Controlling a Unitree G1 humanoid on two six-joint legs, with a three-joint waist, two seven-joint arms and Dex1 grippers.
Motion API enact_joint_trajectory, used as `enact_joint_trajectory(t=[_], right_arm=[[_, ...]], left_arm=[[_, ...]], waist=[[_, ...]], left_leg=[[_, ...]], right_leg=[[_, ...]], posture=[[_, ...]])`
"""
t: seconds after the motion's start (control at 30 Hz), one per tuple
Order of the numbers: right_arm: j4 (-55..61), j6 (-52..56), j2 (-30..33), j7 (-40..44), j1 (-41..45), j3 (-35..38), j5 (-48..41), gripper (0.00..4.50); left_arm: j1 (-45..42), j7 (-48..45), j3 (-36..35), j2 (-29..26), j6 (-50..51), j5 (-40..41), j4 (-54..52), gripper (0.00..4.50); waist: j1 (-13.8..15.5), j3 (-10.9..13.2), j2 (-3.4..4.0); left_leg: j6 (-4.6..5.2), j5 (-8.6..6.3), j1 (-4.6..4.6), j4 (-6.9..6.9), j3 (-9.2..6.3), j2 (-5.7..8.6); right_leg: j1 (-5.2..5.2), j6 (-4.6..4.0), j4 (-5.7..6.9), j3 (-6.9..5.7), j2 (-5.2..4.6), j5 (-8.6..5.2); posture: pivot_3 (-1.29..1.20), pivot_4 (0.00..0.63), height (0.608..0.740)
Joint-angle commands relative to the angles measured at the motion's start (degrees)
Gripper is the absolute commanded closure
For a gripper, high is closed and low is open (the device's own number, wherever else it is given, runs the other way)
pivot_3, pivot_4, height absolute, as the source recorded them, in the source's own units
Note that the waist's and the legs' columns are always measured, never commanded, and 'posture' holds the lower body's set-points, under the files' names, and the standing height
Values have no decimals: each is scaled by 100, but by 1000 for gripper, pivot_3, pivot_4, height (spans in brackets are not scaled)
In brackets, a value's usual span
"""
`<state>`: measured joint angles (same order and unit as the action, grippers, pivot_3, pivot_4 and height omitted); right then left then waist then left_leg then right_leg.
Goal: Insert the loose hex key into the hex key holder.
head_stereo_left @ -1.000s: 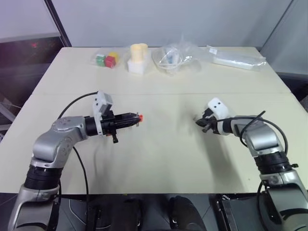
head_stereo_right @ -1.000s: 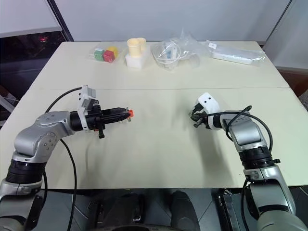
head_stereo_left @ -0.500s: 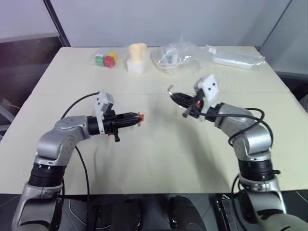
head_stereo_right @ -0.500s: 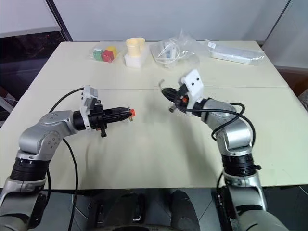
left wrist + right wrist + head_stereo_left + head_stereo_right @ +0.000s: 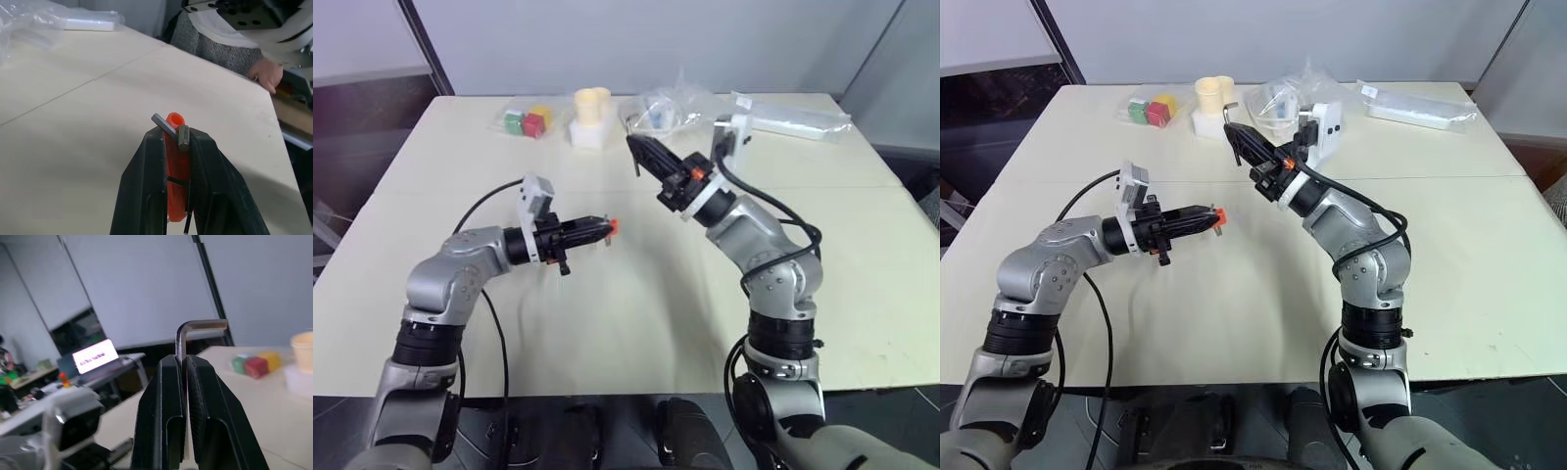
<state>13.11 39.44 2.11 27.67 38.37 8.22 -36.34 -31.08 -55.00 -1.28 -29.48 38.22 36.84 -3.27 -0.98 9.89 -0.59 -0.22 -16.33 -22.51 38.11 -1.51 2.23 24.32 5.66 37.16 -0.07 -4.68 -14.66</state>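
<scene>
My left gripper (image 5: pixel 605 229) reaches level toward the table's middle and is shut on the orange hex key holder (image 5: pixel 175 147). The holder's end pokes past the fingertips, with short grey keys sticking out of it. My right gripper (image 5: pixel 634 147) is raised above the table beyond the left one, and it slants up toward the far left. It is shut on the loose hex key (image 5: pixel 184 340), a thin grey L-bent rod. The rod's bent end sticks out past the fingertips. The two grippers are apart, with the right one higher and farther back.
Along the table's far edge lie coloured blocks (image 5: pixel 529 121), a yellow cup on a white block (image 5: pixel 594 108), a crumpled clear bag (image 5: pixel 666 110) and a long clear packet (image 5: pixel 793 116). In the left wrist view a person's hand (image 5: pixel 266 73) rests past the table edge.
My right arm has risen off the table and swung left toward the middle with the hex key. Its gripper now points up and away. The left gripper has hardly moved.
</scene>
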Motion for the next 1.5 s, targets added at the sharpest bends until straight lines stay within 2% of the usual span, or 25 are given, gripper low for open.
enact_joint_trajectory(t=[0.03,0.57,1.5], right_arm=[[-26,-572,-151,202,-75,-248,19,4435],[-483,-2079,-277,487,-637,-982,644,4435],[-816,-2637,-217,451,-744,-1114,872,4435]], left_arm=[[-232,92,-195,55,147,199,-43,4380],[-552,333,-383,210,656,527,76,4380],[-681,616,-603,289,1039,972,-36,4380]], waist=[[-1,0,0],[-3,0,0],[-2,0,0]], left_leg=[[0,0,0,0,1,0],[-2,1,0,0,0,1],[-4,2,0,0,0,0]], right_leg=[[0,0,0,0,1,0],[1,0,1,-3,7,0],[2,0,0,1,1,0]], posture=[[0,150,740],[0,150,740],[0,150,740]])
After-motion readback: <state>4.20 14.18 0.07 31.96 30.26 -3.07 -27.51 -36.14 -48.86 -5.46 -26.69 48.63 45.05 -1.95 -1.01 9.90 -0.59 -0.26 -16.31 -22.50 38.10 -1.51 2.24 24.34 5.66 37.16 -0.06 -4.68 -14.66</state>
